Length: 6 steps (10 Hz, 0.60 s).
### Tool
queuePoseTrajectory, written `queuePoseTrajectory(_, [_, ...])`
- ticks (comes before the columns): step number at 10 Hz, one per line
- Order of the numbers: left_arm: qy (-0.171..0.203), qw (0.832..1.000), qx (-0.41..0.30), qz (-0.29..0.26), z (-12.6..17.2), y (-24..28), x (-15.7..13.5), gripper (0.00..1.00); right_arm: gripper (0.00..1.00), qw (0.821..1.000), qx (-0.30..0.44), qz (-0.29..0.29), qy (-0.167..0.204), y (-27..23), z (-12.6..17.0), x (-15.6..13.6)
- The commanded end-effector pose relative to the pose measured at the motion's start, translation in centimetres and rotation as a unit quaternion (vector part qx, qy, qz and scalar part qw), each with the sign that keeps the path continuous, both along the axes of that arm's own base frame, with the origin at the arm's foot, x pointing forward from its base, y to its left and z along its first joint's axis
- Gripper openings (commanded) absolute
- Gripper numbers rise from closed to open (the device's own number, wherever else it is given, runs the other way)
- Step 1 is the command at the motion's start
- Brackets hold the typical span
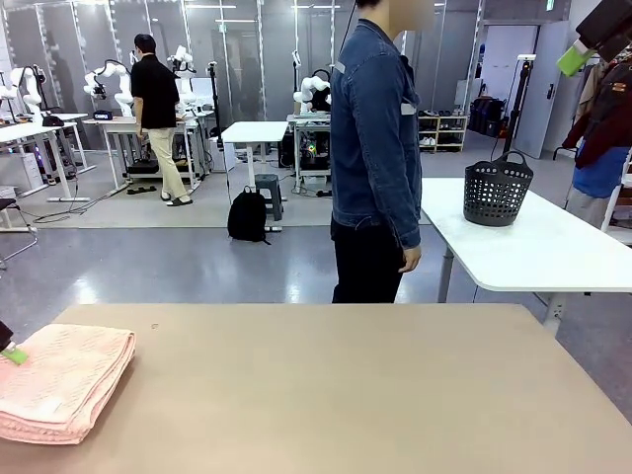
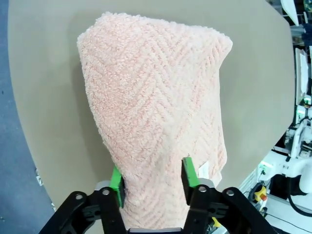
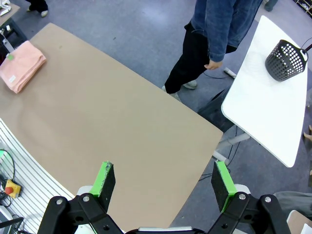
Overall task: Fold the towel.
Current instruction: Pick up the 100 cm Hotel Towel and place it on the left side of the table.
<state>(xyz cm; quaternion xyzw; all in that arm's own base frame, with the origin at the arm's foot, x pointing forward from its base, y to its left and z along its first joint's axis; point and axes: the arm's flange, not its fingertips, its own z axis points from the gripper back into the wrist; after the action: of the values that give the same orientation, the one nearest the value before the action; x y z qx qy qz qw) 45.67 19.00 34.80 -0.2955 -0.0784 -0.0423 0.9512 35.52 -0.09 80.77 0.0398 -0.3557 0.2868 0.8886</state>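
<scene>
The salmon-pink towel (image 1: 61,380) lies folded in a thick stack at the near left corner of the tan table (image 1: 336,395). In the left wrist view its herringbone weave (image 2: 156,97) runs away from me and a small white tag shows by the right finger. My left gripper (image 2: 152,180) grips the towel's near end with its jaws part closed and the cloth bunched between the green pads (image 2: 116,183). A bit of it peeks in at the picture's left edge (image 1: 10,351). My right gripper (image 3: 163,180) hangs high above the table, wide open and empty, and shows at the top right (image 1: 578,57).
A person (image 1: 375,148) in a denim jacket stands at the table's far edge, hands down. A dark perforated basket (image 1: 497,190) sits on a white table (image 1: 553,257) at the far right. The bare tan tabletop stretches right of the towel.
</scene>
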Motion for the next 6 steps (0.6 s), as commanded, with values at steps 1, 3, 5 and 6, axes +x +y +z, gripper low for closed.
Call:
queuePoseTrajectory(1, [0.008, 1.000, 0.025, 0.010, 2.1, 0.3, -0.6, 1.00, 1.00, 1.000, -0.001, -0.002, 0.001, 0.0, -0.1, 0.0])
queuePoseTrajectory(3, [-0.007, 0.998, 0.059, 0.015, 4.6, 0.1, -1.5, 0.99, 1.00, 1.000, -0.001, -0.002, 0.001, 0.0, -0.1, 0.0])
queuePoseTrajectory(5, [-0.019, 0.996, 0.083, 0.013, 6.7, -1.0, -2.3, 1.00, 1.00, 1.000, -0.001, -0.002, 0.001, 0.0, -0.1, 0.0])
queuePoseTrajectory(6, [-0.016, 0.995, 0.095, 0.021, 7.3, -1.1, -2.9, 1.00, 1.00, 1.000, -0.001, -0.002, 0.001, 0.0, -0.1, 0.0])
